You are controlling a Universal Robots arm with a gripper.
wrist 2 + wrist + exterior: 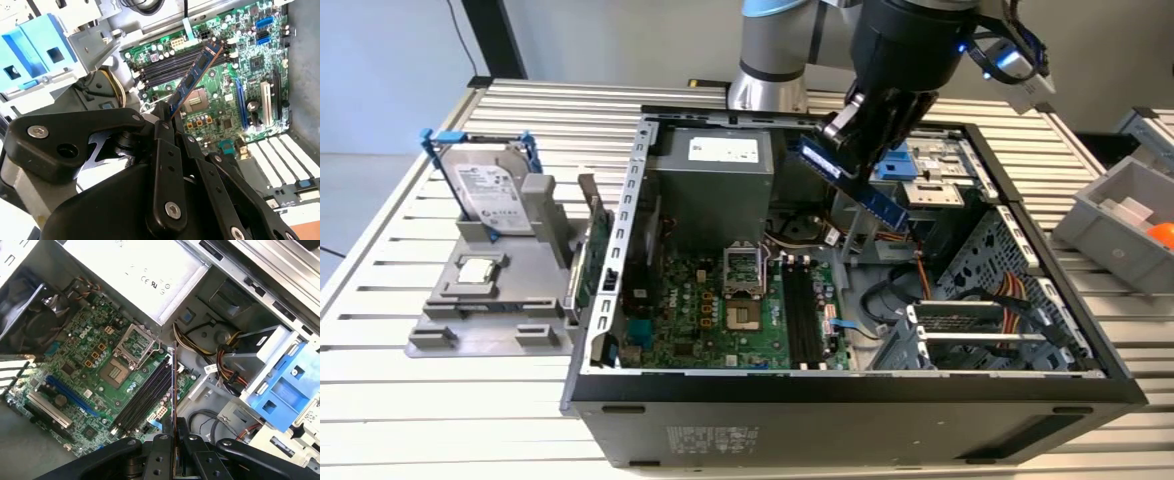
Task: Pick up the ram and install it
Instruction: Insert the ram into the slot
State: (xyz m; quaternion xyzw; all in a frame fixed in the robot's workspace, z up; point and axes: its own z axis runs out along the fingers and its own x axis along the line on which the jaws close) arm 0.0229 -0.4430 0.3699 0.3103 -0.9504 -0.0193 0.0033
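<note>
Holding the ram (195, 77) pinched near the middle between its jaws, the gripper (167, 117) hangs above the open computer case (854, 385). Carrying step, judged; the stick needs lining up with the motherboard's memory slots (147, 400).

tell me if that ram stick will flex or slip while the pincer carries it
The ram likely stays stiff: it juts straight from the pincer. Held near the middle, it might pivot if bumped. Thin board, probably fragile.
</note>
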